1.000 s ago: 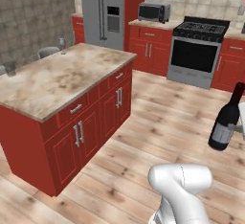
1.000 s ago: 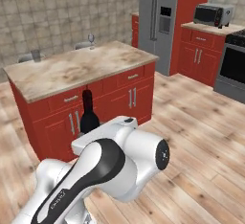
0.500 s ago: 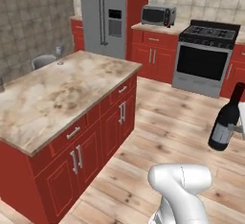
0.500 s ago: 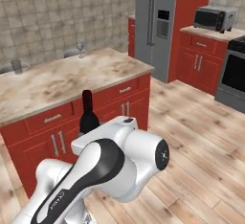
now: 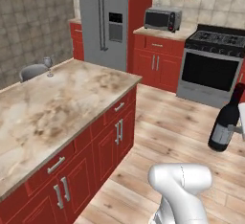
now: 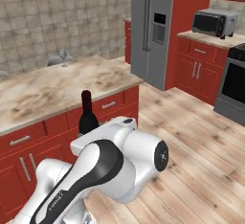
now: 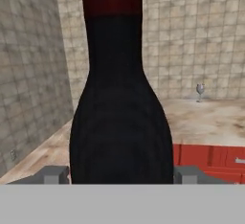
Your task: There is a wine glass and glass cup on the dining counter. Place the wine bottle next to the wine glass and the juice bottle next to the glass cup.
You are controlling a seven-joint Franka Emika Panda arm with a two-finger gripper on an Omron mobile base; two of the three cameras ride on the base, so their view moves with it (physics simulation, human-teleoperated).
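In the left base view, the wine bottle hangs in the air at the right edge, tilted slightly, above the wooden floor and well apart from the table, the marbled island with red cabinets. The wine glass stands near the table's far corner, close to the tiled wall. Behind are the refrigerator, a microwave and the stove. In the right base view, the bottle's neck and shoulder rise just behind the white arm, in front of the table's red drawers; the wine glass stands at the far edge of the top. In the hand view, the bottle stands upright and close, with the jaws pinching its body from both sides, a grey fingertip showing at each flank. The wine glass is far off on the table.
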